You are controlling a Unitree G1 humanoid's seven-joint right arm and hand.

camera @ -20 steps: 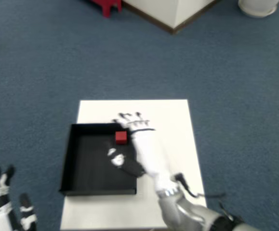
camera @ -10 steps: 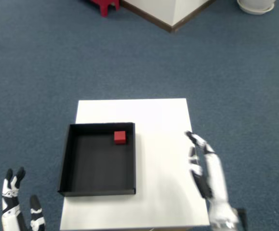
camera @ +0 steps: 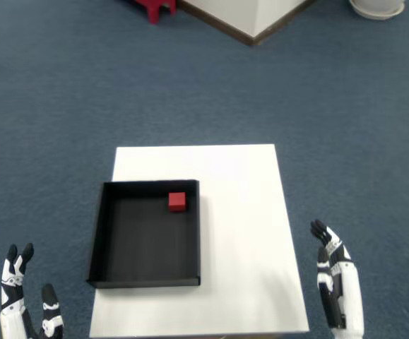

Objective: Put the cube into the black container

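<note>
Hanging low off the table's right edge, the right hand (camera: 338, 291) holds nothing, its fingers (camera: 321, 231) straightened and slightly apart, pointing away from the robot. It sits over the blue carpet (camera: 63, 106), just beside the white table (camera: 239, 212) but not touching it. Well to the hand's left and a little farther forward, the red cube (camera: 177, 202) rests on the floor of the black container (camera: 98, 233), tucked near the far right corner, close to the wall nearest the hand (whether it actually touches that wall cannot be told). The container lies flat on the table's left half, with a bare strip of white tabletop between it and the hand. Far to the left, at the bottom corner, the left hand (camera: 22, 300) is raised with fingers apart, also off the table.
</note>
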